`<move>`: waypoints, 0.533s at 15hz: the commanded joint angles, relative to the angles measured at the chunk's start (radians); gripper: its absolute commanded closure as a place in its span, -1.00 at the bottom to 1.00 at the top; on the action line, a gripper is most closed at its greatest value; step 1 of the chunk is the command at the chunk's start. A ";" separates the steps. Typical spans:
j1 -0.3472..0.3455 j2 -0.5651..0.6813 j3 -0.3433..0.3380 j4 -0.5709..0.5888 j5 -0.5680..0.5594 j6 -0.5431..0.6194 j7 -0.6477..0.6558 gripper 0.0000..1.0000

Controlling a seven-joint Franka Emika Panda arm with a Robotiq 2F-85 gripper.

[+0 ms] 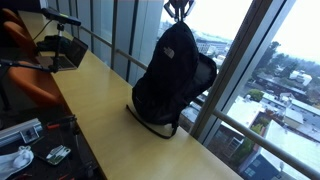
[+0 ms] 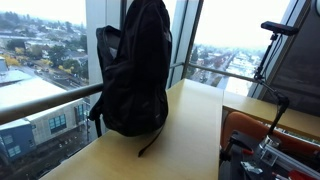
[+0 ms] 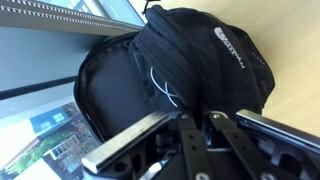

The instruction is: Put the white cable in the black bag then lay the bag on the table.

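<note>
The claw hung directly over the bag, its metal fingers drawn together and pinched on the dark fabric at the bag's rounded top. The bag stood upright straight below the claw, with its base resting on the smooth, pale wooden tabletop. A limp strap trailed out from its foot. In the wrist view the claw looked down on the soft, matte black bag, whose zipped flap gaped open. Just beyond the fingertips, thin white loops of cable crossed at that opening. Whether the cable lay wholly inside could not be told.
</note>
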 commanded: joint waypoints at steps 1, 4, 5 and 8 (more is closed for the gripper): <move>0.014 -0.052 -0.016 -0.007 -0.011 0.003 0.008 0.95; 0.035 -0.059 -0.016 -0.007 -0.015 -0.010 0.037 0.95; 0.050 -0.064 -0.017 -0.007 -0.017 -0.021 0.060 0.95; 0.100 -0.086 -0.016 -0.008 -0.017 -0.083 0.172 0.95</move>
